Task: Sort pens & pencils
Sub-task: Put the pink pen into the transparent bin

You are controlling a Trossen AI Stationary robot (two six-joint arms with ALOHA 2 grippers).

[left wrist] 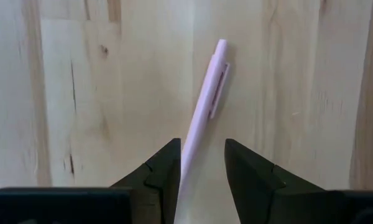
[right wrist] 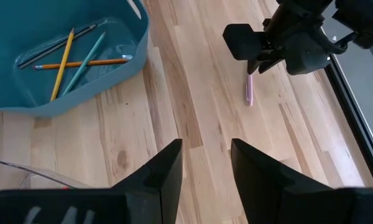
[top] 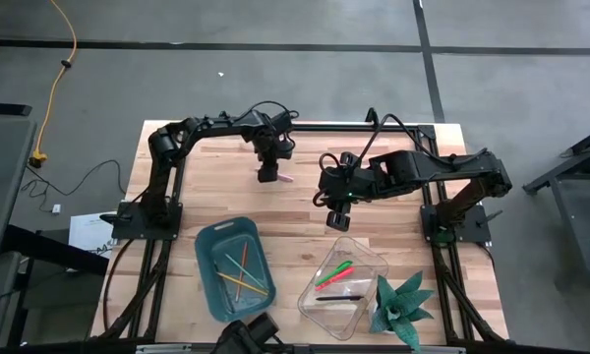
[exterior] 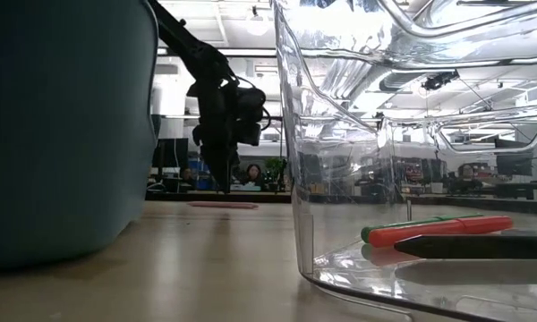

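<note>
Left gripper (top: 267, 175) up top, fingers parted either side of a pale pink pen (top: 284, 178) on the table.
Left wrist view: pen (left wrist: 202, 118) between the fingers, not pinched. Right wrist view: right gripper (right wrist: 205, 163) gaping, pencils (right wrist: 71, 53) in the teal bin (right wrist: 81, 93).

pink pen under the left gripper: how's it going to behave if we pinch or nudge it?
The pink pen looks like a slim rigid barrel, so probably stiff and light. Lying flat on the wooden table, it may roll if nudged, though its clip could check that. The left gripper has open fingers straddling its end, so an off-centre pinch might swing the far end.
</note>
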